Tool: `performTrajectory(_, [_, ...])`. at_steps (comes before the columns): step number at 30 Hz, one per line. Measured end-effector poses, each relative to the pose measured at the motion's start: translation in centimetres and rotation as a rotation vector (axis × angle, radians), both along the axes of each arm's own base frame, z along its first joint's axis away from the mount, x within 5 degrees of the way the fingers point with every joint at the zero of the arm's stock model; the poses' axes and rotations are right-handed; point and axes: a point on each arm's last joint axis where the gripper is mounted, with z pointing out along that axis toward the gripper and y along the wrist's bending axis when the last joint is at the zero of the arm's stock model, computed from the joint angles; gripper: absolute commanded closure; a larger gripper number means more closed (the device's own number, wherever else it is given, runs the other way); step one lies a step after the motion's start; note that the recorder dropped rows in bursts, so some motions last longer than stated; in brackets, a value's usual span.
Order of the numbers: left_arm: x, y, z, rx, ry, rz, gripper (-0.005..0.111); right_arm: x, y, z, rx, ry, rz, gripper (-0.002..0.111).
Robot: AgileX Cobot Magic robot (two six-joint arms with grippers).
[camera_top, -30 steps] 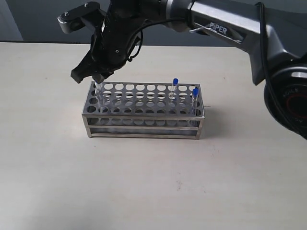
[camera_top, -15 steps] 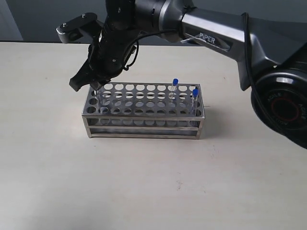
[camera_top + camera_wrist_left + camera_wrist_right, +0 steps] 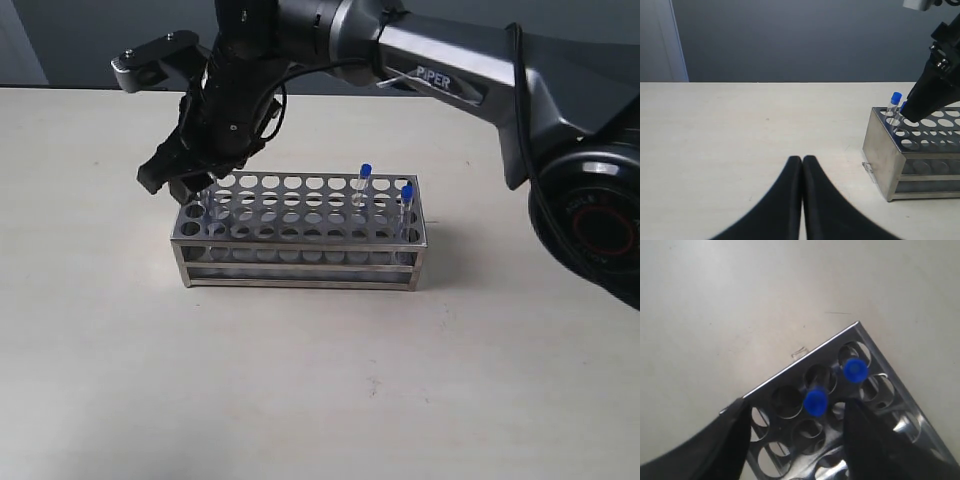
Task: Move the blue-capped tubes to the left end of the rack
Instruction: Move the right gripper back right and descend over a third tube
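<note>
The steel rack (image 3: 300,232) stands mid-table. Two blue-capped tubes (image 3: 366,172) (image 3: 407,191) stand near its right end. Two more sit in corner holes at its left end, their caps (image 3: 815,401) (image 3: 855,369) clear in the right wrist view; one cap (image 3: 896,97) also shows in the left wrist view. My right gripper (image 3: 178,180) reaches across and hovers over that left end. It is open (image 3: 796,412), its fingers wide apart on either side of one cap and touching neither. My left gripper (image 3: 802,161) is shut on nothing, high over the bare table to the left of the rack (image 3: 920,150).
The right arm (image 3: 470,70) stretches over the back of the table from the right side. The rack has several unfilled holes between its two ends. Bare tabletop (image 3: 300,380) lies in front of the rack and to its left.
My right gripper has shifted a little left and lower over the rack's left end. The rack and the two right-end tubes have not moved.
</note>
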Motion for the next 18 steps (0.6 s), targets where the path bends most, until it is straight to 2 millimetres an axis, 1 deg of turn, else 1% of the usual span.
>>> performTrajectory(4, [0.0,0.0,0.0,0.000,0.000,0.000,0.106,-0.1,-0.5,2.0,0.014,-0.042,-0.004,0.077])
performTrajectory(5, [0.0,0.0,0.0,0.000,0.000,0.000,0.106,-0.4,-0.9,3.5,0.029,-0.065,-0.004,0.077])
performTrajectory(6, [0.0,0.0,0.0,0.000,0.000,0.000,0.106,-0.5,-1.1,4.1,0.034,-0.076,-0.003,0.077])
performTrajectory(7, [0.0,0.0,0.0,0.000,0.000,0.000,0.106,-0.8,-1.7,5.6,0.025,-0.101,-0.004,0.077])
performTrajectory(8, [0.0,0.0,0.0,0.000,0.000,0.000,0.106,-0.9,-2.1,6.3,0.017,-0.109,-0.010,0.077])
performTrajectory(9, [0.0,0.0,0.0,0.000,0.000,0.000,0.106,-1.0,-3.0,7.3,-0.033,-0.141,-0.032,0.077])
performTrajectory(10, [0.0,0.0,0.0,0.000,0.000,0.000,0.106,-0.9,-3.6,7.6,-0.075,-0.158,-0.050,0.077])
performTrajectory(11, [0.0,0.0,0.0,0.000,0.000,0.000,0.106,-0.6,-4.6,7.8,-0.167,-0.196,-0.094,0.077])
performTrajectory(13, [0.0,0.0,0.0,0.000,0.000,0.000,0.106,0.7,-6.1,7.7,-0.269,-0.279,-0.180,0.077])
performTrajectory(14, [0.0,0.0,0.0,0.000,0.000,0.000,0.106,1.4,-6.7,7.6,-0.286,-0.285,-0.220,0.077])
performTrajectory(16, [0.0,0.0,0.0,0.000,0.000,0.000,0.106,2.9,-8.4,7.0,-0.303,-0.259,-0.285,0.077])
performTrajectory(18, [0.0,0.0,0.0,0.000,0.000,0.000,0.106,4.2,-10.0,5.9,-0.307,-0.188,-0.341,0.077])
